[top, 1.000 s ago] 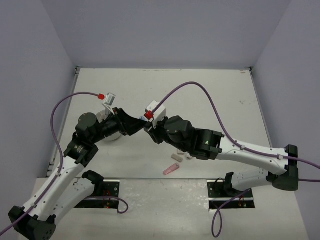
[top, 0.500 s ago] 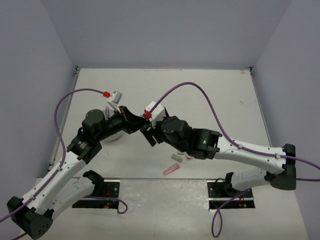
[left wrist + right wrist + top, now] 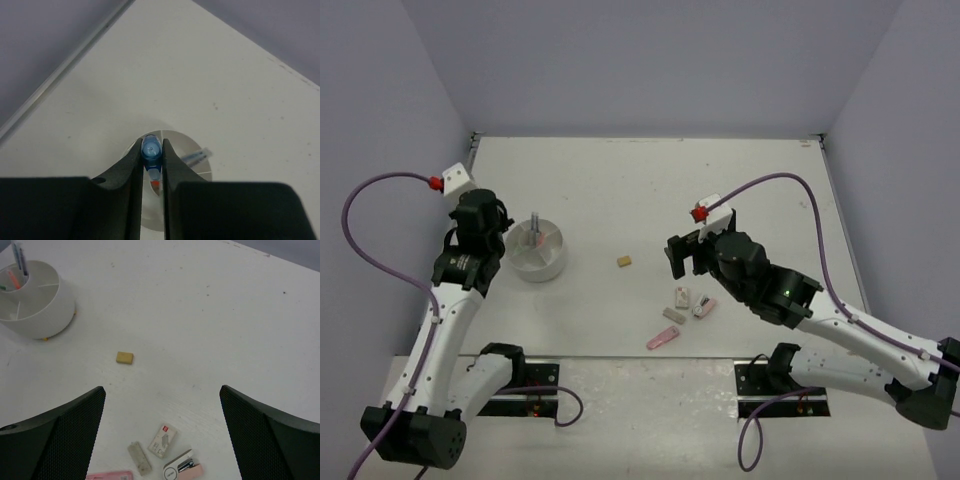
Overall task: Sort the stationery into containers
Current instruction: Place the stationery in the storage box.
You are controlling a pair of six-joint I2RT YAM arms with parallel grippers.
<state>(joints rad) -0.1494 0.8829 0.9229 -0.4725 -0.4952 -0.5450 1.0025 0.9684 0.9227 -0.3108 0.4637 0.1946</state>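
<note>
In the left wrist view my left gripper [image 3: 152, 150] is shut on a blue pen [image 3: 151, 151], seen end-on, held above the round white container [image 3: 192, 167]. From the top view the left gripper [image 3: 500, 238] hangs just left of the container [image 3: 555, 266], where a pen [image 3: 534, 225] stands upright. My right gripper [image 3: 162, 388] is open and empty over the loose stationery: a tan eraser [image 3: 124, 357], a white eraser with a red label [image 3: 163, 441], a grey eraser [image 3: 139, 458], a pink-and-white piece [image 3: 182, 469] and a pink item [image 3: 110, 475].
The container [image 3: 37, 310] is split into compartments and holds grey-blue and orange pens [image 3: 17, 260]. The tan eraser [image 3: 625, 262] lies alone between the two arms. The other pieces cluster near the front edge around the pink item [image 3: 662, 339]. Walls enclose the table.
The two grippers met at the table's middle a second ago. The left shut on the blue pen and swung left to the container. The right opened wide and drew back right.
</note>
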